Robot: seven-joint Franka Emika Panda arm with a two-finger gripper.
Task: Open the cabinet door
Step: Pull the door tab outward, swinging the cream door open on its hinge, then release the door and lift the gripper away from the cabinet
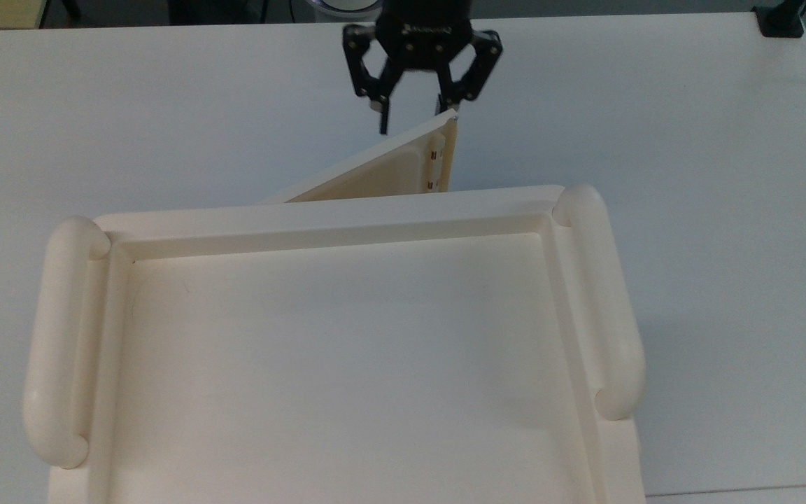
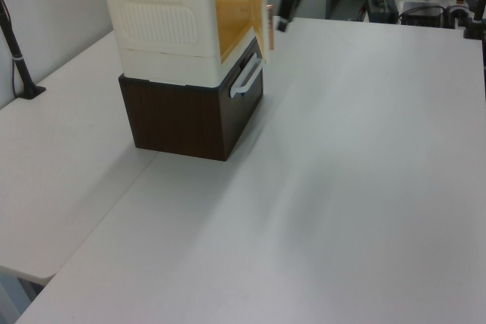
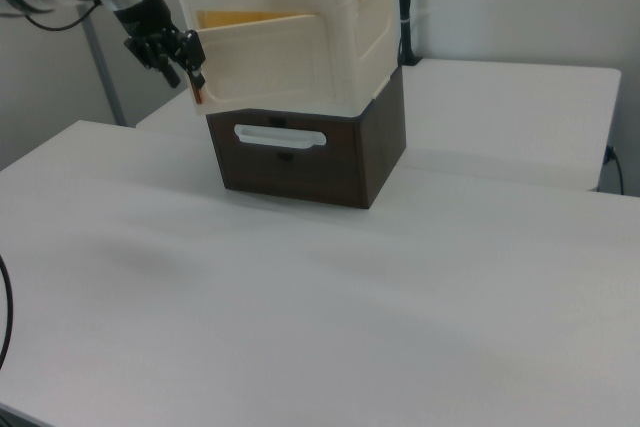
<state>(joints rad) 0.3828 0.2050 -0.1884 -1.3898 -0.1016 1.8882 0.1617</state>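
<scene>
The cabinet door (image 1: 382, 171) stands swung open, a thin cream panel angling away from the cabinet's front, with two small dark screws near its free edge. It also appears ajar in the left view (image 2: 259, 4) and the right view (image 3: 265, 65), baring a yellowish interior. My black gripper (image 1: 413, 115) hovers just past the door's free edge, open, with nothing between its fingers; its right finger (image 1: 443, 103) is close beside the door's corner. The gripper (image 3: 186, 60) sits at the door's outer end in the right view, and in the left view the gripper (image 2: 286, 11) hangs just right of the door.
The cream cabinet has a recessed tray-like top (image 1: 333, 217) with two rounded side rails (image 1: 60, 343). It rests on a dark brown drawer box (image 2: 190, 119) with a white handle (image 2: 247, 77). White tabletop (image 1: 690, 175) spreads all around. A black post (image 2: 19, 58) stands at the left view's left.
</scene>
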